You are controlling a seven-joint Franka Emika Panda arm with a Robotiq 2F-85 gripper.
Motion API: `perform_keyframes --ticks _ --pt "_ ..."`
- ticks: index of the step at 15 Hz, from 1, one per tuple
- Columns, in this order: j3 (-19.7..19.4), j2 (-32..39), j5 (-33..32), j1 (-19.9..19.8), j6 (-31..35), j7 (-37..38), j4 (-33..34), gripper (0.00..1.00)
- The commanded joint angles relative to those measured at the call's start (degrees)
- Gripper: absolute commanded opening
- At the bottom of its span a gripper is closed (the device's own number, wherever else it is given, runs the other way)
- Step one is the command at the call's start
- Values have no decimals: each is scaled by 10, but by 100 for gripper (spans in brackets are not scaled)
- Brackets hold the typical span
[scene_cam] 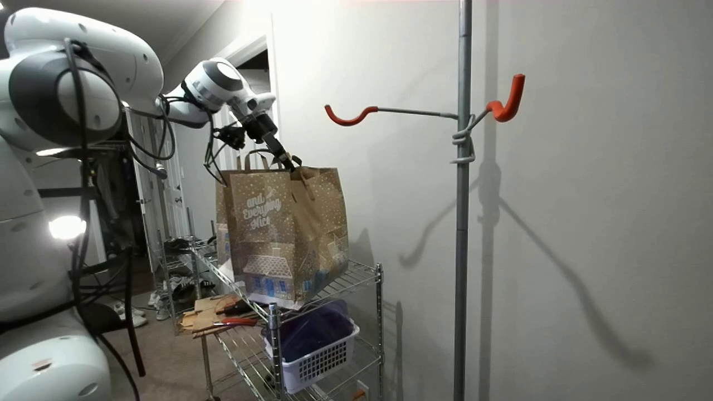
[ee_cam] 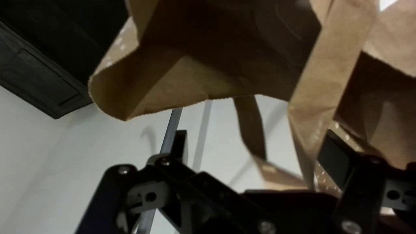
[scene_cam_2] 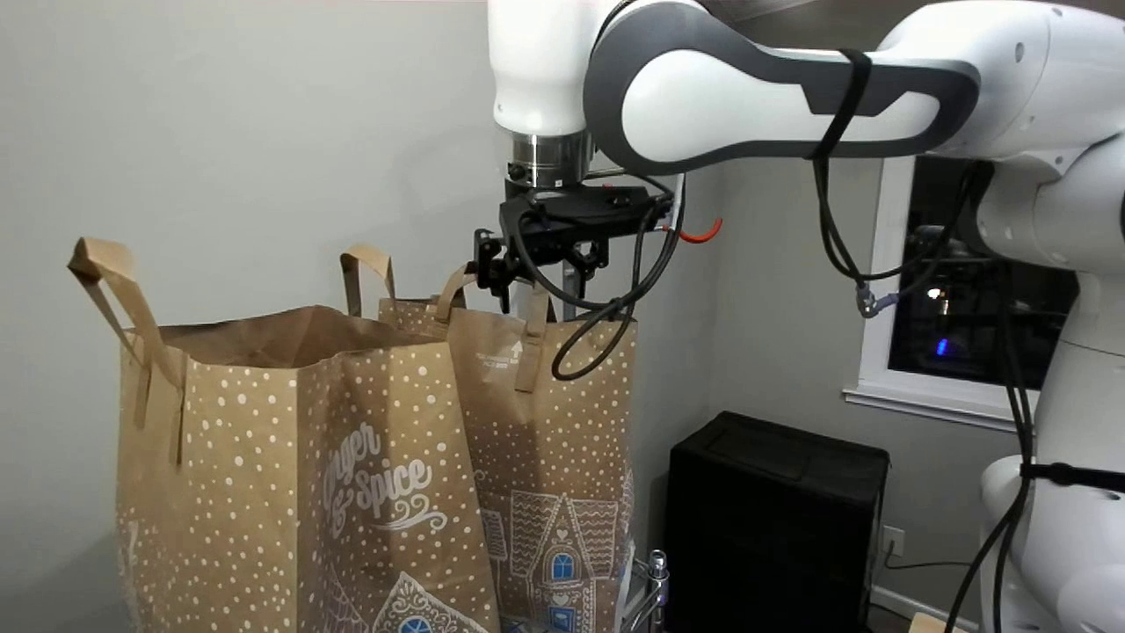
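A brown paper bag with white dots and the words "and Everything Nice" (scene_cam: pixel 262 223) stands upright on a wire rack. My gripper (scene_cam: pixel 287 161) is just above its top edge. In the wrist view my gripper (ee_cam: pixel 258 156) is open, its two fingers wide apart. A brown paper handle (ee_cam: pixel 252 130) runs between the fingers toward the palm; neither finger is shut on it. The same bag (scene_cam_2: pixel 562 422) shows below my gripper (scene_cam_2: pixel 534 294) in an exterior view. A second paper bag, marked "Ginger & Spice" (scene_cam_2: pixel 378 475), stands open beside it, handles up.
The wire rack (scene_cam: pixel 362 273) has a white basket (scene_cam: pixel 320 359) on its lower shelf. A grey pole (scene_cam: pixel 462 250) with orange-tipped hooks (scene_cam: pixel 351 118) stands by the wall. A black box (scene_cam_2: pixel 778 519) stands near the window (scene_cam_2: pixel 967 290). Cables hang from the arm.
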Motion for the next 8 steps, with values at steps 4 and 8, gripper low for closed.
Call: perform_keyframes --ticks 4,8 --pt "-40 -2 143 3 -24 -171 13 100" --pt "-52 -10 163 0 -50 -235 26 100"
